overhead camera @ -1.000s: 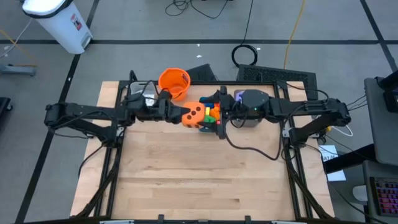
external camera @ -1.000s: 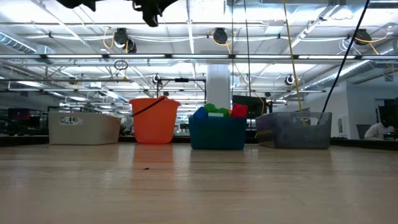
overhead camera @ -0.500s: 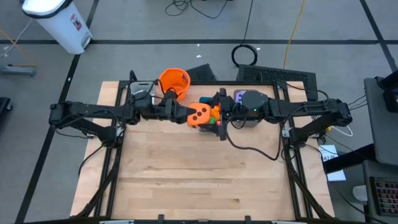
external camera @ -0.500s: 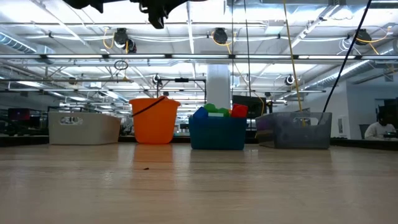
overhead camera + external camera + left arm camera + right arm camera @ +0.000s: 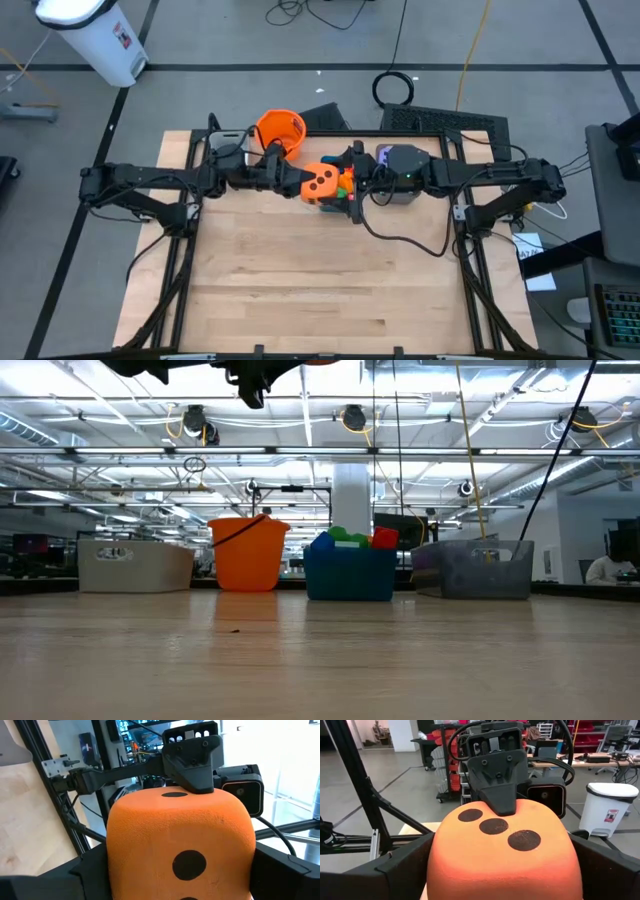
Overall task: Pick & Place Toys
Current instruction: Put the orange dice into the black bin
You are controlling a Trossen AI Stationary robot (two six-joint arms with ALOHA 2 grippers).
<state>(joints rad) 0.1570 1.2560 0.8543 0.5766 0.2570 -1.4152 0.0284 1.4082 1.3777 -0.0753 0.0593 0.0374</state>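
The big orange die [image 5: 321, 184] is up in the air over the back of the tabletop [image 5: 320, 280], right above the blue tray [image 5: 349, 575] full of little bricks [image 5: 350, 538]. Only the left hand holds it. The left hand [image 5: 300, 181] comes in from the left side and the right hand [image 5: 345, 188] from the right side, and each has its fingers spread wide with the die between them, but only the left hand squeezes it. In the left wrist view the die [image 5: 179, 845] fills the space between the dark fingers [image 5: 55, 882], and the other hand sits on top of it. The right wrist view shows the same die [image 5: 504, 855] with three black dots. Just behind and to the left stands the orange bucket [image 5: 279, 130]. A pale tray [image 5: 135, 565] and a grey tray [image 5: 473, 570] sit at the back too, one at each end of the row.
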